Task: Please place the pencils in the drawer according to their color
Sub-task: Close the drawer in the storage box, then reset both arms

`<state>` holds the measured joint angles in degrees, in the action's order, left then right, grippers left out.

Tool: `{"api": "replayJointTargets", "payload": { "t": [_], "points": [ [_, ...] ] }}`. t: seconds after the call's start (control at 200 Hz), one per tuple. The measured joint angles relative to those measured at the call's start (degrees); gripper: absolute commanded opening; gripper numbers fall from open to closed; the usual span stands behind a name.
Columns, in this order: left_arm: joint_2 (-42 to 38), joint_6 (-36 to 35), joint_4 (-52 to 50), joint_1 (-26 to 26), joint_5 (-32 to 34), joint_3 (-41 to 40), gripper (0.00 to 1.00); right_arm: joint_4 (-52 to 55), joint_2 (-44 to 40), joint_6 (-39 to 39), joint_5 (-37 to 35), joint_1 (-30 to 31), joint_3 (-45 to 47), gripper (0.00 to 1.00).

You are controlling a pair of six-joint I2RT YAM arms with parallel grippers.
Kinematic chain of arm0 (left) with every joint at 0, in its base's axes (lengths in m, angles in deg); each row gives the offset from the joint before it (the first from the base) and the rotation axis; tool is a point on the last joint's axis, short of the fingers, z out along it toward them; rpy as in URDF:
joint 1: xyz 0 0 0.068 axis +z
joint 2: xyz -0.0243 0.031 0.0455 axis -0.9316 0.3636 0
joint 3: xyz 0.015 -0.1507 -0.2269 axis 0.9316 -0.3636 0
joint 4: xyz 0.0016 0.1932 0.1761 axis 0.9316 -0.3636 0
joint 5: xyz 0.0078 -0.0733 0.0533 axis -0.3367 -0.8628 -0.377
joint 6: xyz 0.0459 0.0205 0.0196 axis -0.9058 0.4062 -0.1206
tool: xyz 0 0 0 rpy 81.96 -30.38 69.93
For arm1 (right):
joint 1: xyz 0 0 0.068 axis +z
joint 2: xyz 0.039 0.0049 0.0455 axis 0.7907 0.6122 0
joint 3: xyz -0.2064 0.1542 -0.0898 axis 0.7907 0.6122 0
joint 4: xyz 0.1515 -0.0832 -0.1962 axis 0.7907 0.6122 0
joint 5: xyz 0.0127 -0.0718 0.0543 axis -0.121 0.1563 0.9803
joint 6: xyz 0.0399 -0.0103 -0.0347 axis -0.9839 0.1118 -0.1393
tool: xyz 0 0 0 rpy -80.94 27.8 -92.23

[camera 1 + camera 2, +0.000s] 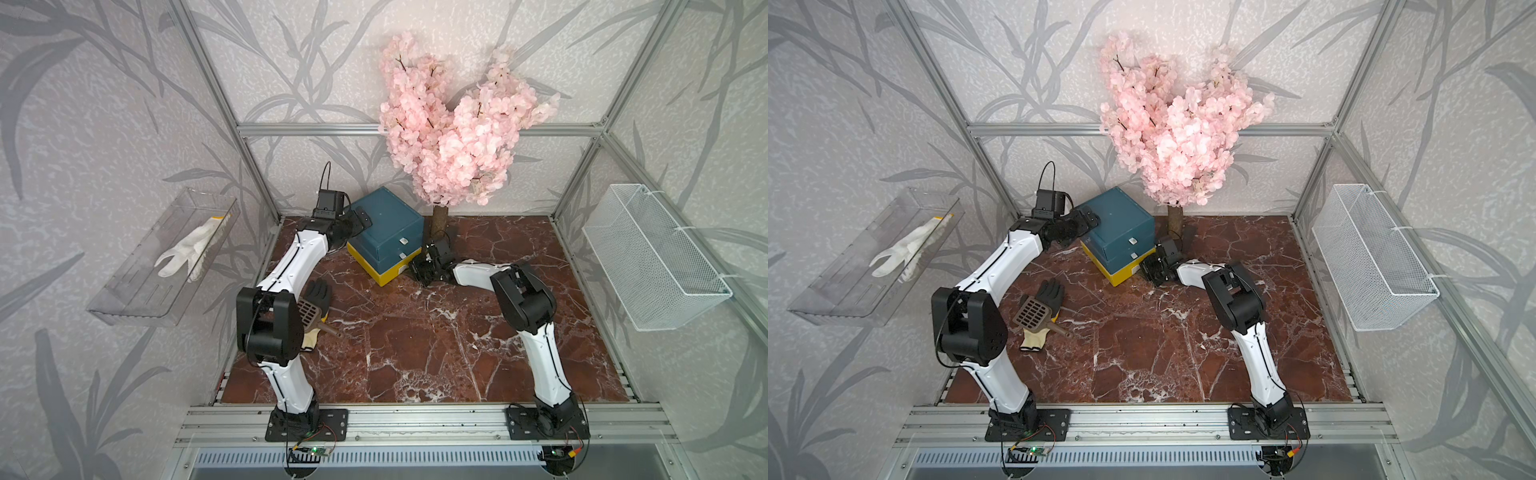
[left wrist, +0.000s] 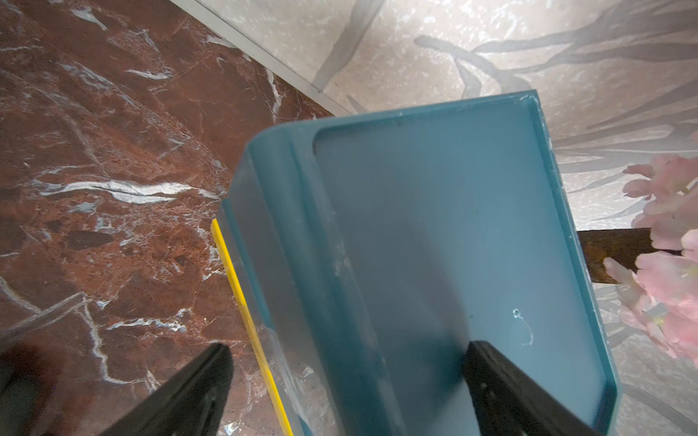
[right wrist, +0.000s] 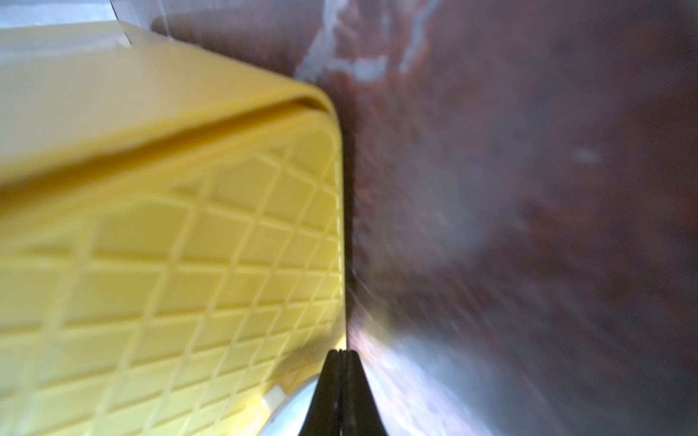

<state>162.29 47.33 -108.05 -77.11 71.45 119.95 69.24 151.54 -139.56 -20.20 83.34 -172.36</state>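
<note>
Drawer (image 1: 386, 226) looks like light, stiff, slick plastic, likely to skid on the table (image 1: 415, 332) when tugged. I'd pull by the white tab (image 3: 275, 396) just beside my right gripper (image 3: 341, 353), which is clenched on nothing I can see. Left gripper (image 2: 349, 349) is spread wide astride the top edge of this teal cube with a yellow bottom drawer (image 3: 170, 245); pencils are nowhere in view.

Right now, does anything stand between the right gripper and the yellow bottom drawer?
Nothing visible does. The right gripper, shut, sits right beside the yellow drawer near its front corner, with marble tabletop on its other side. The left gripper, open, straddles the chest at its top edge, on another side.
</note>
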Motion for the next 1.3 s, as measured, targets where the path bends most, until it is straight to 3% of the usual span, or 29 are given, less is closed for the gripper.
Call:
{"api": "replayJointTargets", "payload": {
  "t": [0.2, 0.385, 0.53, 0.78, 0.84, 0.86, 0.89, 0.905, 1.145, 1.305],
  "points": [
    [-0.61, -0.07, 0.70, -0.09, -0.02, -0.94, 1.00, -0.72, 0.94, -0.90, 0.57, 0.22, -0.09, 0.13],
    [-0.79, -0.98, -0.35, -0.09, 0.00, -0.35, 1.00, -5.66, -4.55, -0.46, 0.83, 0.20, 9.46, 0.29],
    [-0.87, -3.15, -5.62, -0.13, 0.42, 2.93, 1.00, -6.01, -16.06, 2.23, 1.40, -0.52, 21.55, 0.44],
    [-9.22, -7.82, -8.87, -0.04, 4.24, 5.73, 1.00, 1.73, -41.75, 13.88, 1.99, -5.09, 33.11, 0.56],
    [-12.90, -9.16, -8.57, -0.04, 6.08, 5.51, 1.00, 6.27, -48.02, 17.75, 1.27, -6.49, 33.46, 0.64],
    [-14.25, -9.60, -8.15, -0.02, 6.82, 5.16, 1.00, 7.93, -50.27, 19.41, 0.59, -6.97, 33.46, 0.75],
    [-16.61, -10.29, -7.17, -0.02, 8.04, 4.09, 1.00, 9.90, -52.96, 21.51, -0.24, -7.61, 33.46, 0.96],
    [-17.88, -10.64, -6.71, -0.02, 8.57, 3.37, 1.00, 11.13, -54.73, 22.43, -0.96, -7.98, 33.44, 1.00],
    [-39.71, -19.47, 10.82, -0.11, 20.72, -24.20, 1.00, 27.10, -70.90, 39.39, -14.05, -15.06, 31.36, 0.99],
    [-45.64, -29.49, 20.41, -0.26, 28.06, -39.04, 1.00, 28.92, -73.70, 47.39, -20.94, -25.14, 32.44, 0.99]
  ]
}}
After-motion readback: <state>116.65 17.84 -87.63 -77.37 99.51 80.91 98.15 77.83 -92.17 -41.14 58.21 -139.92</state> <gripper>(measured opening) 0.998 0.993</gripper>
